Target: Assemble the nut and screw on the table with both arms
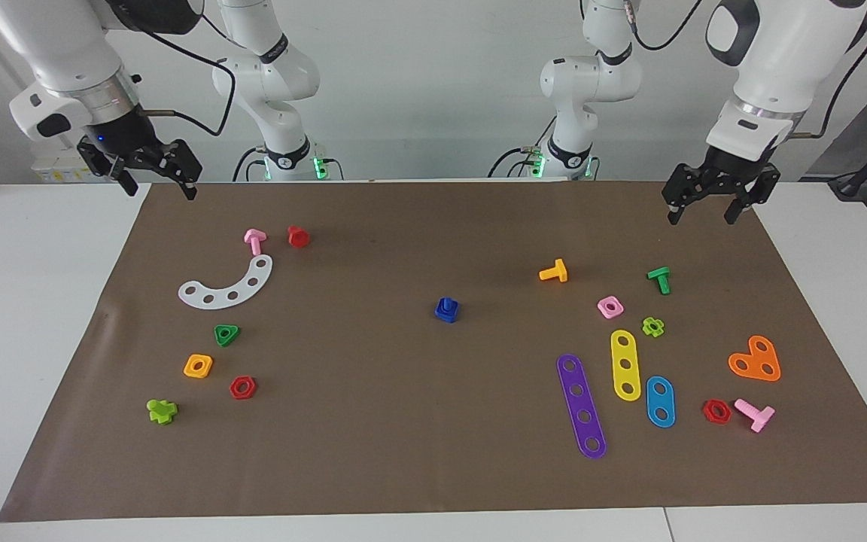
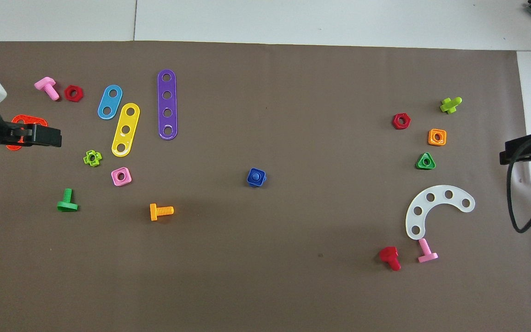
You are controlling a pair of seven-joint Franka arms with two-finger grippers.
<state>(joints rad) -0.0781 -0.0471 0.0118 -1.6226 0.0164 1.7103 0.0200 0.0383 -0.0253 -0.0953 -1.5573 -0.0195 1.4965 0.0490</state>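
Looking mid-frame, you see the dark-blue plastic square nut [image 1: 446, 311] already seated on its dark-blue plastic screw [image 2: 256, 175], resting on the counter; left gripper [image 1: 713, 208] and right gripper [image 1: 156, 187] hang empty, fingers apart.

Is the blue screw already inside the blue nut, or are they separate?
Inside. The screw shows as a round end in the hole of the nut, one piece on the mat.
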